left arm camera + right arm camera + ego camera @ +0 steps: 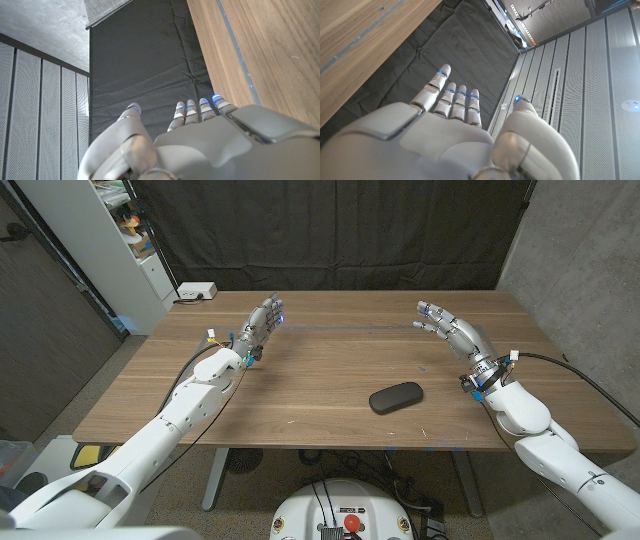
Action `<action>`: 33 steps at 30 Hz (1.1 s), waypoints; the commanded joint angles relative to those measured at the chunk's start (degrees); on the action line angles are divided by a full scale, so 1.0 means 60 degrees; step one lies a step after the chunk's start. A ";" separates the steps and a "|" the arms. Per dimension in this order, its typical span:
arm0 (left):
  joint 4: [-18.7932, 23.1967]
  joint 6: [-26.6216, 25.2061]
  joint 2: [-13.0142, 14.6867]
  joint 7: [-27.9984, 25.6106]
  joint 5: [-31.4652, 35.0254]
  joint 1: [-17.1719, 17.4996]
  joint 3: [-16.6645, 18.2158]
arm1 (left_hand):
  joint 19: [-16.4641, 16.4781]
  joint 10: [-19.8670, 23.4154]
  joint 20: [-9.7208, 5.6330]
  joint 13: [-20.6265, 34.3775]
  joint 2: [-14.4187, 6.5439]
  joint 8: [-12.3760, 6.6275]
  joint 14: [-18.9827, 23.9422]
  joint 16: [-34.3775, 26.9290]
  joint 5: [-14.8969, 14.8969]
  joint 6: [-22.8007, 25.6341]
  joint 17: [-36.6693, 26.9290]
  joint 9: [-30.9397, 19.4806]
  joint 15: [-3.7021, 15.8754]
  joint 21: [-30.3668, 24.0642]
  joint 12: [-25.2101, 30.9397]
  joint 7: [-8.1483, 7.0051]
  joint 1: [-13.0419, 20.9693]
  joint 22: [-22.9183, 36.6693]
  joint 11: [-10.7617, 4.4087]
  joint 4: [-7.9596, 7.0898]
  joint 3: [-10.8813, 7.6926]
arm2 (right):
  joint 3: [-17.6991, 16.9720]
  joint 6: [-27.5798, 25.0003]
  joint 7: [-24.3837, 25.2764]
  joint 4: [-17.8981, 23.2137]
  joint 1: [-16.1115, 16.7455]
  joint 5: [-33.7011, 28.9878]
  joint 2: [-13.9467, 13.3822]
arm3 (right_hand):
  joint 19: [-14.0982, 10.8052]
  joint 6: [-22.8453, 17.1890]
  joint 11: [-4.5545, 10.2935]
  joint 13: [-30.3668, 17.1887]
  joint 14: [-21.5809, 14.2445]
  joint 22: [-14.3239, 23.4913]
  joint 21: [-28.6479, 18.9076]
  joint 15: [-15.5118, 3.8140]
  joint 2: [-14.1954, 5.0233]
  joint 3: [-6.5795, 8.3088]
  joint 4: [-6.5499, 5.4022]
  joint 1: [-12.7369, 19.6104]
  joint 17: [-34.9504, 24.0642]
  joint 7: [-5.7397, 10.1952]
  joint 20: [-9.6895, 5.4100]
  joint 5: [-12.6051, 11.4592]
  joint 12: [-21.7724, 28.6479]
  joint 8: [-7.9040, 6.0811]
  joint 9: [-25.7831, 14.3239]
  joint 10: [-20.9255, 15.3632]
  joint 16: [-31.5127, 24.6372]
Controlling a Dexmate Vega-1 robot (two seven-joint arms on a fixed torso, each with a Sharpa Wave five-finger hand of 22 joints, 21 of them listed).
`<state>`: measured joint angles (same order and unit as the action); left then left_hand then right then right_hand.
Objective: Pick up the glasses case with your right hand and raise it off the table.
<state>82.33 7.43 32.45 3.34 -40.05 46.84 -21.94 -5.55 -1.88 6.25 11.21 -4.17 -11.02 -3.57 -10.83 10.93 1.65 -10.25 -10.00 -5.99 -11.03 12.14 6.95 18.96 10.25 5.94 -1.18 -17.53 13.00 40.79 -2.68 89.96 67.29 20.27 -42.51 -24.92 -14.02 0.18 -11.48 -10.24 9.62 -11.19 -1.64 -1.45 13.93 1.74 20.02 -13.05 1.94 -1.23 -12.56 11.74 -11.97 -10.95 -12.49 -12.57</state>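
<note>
A dark oval glasses case (396, 397) lies on the wooden table (330, 370), right of the middle and toward the near edge. My right hand (446, 325) hovers over the table behind and to the right of the case, well apart from it, fingers spread and holding nothing. My left hand (260, 323) is raised over the left half of the table, fingers apart and empty. In the wrist views each hand's palm shows with fingers stretched out: the left hand (200, 145) and the right hand (445, 140), both against a black curtain.
A white power box (196, 291) with a cable sits at the table's far left corner. A black curtain (340, 230) hangs behind the table, a white shelf unit (130, 240) stands at the back left. Cables run along both forearms.
</note>
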 commanded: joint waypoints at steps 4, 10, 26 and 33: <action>-0.0146 -0.0018 -0.0090 0.0087 0.0049 -0.0181 -0.0074 | -0.0027 0.0072 0.0073 0.0013 -0.0049 0.0013 0.0057 -0.0009 -0.0048 0.0041 -0.0031 -0.0042 -0.0056 -0.0058 0.0032 0.0053 0.0075 0.0024 0.0012 0.0051 -0.0029 | -0.0082 0.0383 0.0252 -0.0126 0.0060 -0.0678 0.0039 | -0.0080 -0.0023 0.0056 0.0000 -0.0070 0.0025 0.0017 0.0010 -0.0108 0.0062 0.0080 0.0101 0.0008 0.0039 0.0017 -0.0107 -0.0017 0.0047 -0.0020 -0.0006 0.0031; -0.0138 -0.0054 -0.0102 0.0064 0.0080 -0.0228 -0.0097 | -0.0019 0.0069 0.0070 0.0013 -0.0052 0.0016 0.0060 -0.0009 -0.0050 0.0043 -0.0031 -0.0041 -0.0061 -0.0062 0.0029 0.0058 0.0073 0.0024 0.0015 0.0059 -0.0028 | -0.0115 0.0579 0.0420 -0.0180 0.0053 -0.1146 0.0070 | -0.0085 -0.0007 0.0076 0.0001 -0.0077 0.0025 0.0019 0.0015 -0.0211 0.0138 0.0134 0.0209 0.0022 0.0059 0.0008 -0.0126 -0.0022 0.0057 -0.0020 -0.0007 0.0033; -0.0255 -0.0073 -0.0203 0.0103 0.0136 -0.0398 -0.0178 | -0.0017 0.0086 0.0071 0.0013 -0.0060 0.0026 0.0070 -0.0010 -0.0053 0.0044 -0.0032 -0.0040 -0.0061 -0.0066 0.0032 0.0054 0.0068 0.0026 0.0021 0.0080 -0.0026 | -0.0392 0.0659 0.0544 0.0348 0.0430 -0.1499 -0.0109 | -0.0152 0.0048 0.0124 0.0001 -0.0158 0.0023 0.0002 -0.0071 -0.0196 0.0178 0.0239 0.0316 0.0052 0.0131 -0.0037 -0.0129 -0.0025 0.0082 -0.0020 -0.0020 0.0020; -0.0242 -0.0114 -0.0216 0.0112 0.0140 -0.0422 -0.0203 | -0.0018 0.0092 0.0071 0.0013 -0.0065 0.0027 0.0075 -0.0011 -0.0054 0.0052 -0.0033 -0.0039 -0.0059 -0.0067 0.0032 0.0052 0.0065 0.0026 0.0017 0.0091 -0.0025 | -0.0394 0.0967 0.0379 0.0076 0.0352 -0.1703 -0.0191 | -0.0180 0.0075 0.0137 0.0001 -0.0177 0.0022 -0.0003 -0.0095 -0.0155 0.0156 0.0252 0.0297 0.0053 0.0160 -0.0063 -0.0124 -0.0022 0.0093 -0.0021 -0.0036 0.0015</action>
<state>80.98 7.11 31.35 3.85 -39.42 44.74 -22.87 -5.55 -1.68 6.25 11.21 -4.17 -11.02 -3.31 -10.83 10.93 1.65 -10.25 -10.00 -6.24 -11.03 12.14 6.95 18.96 10.25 6.14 -0.84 -17.68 11.11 44.73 0.62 91.39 69.35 11.73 -42.71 -25.54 -13.49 0.84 -11.48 -10.77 9.62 -11.19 -2.16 -2.58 14.80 3.09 21.16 -12.78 2.46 -1.43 -12.99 11.74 -11.58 -10.95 -12.48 -12.58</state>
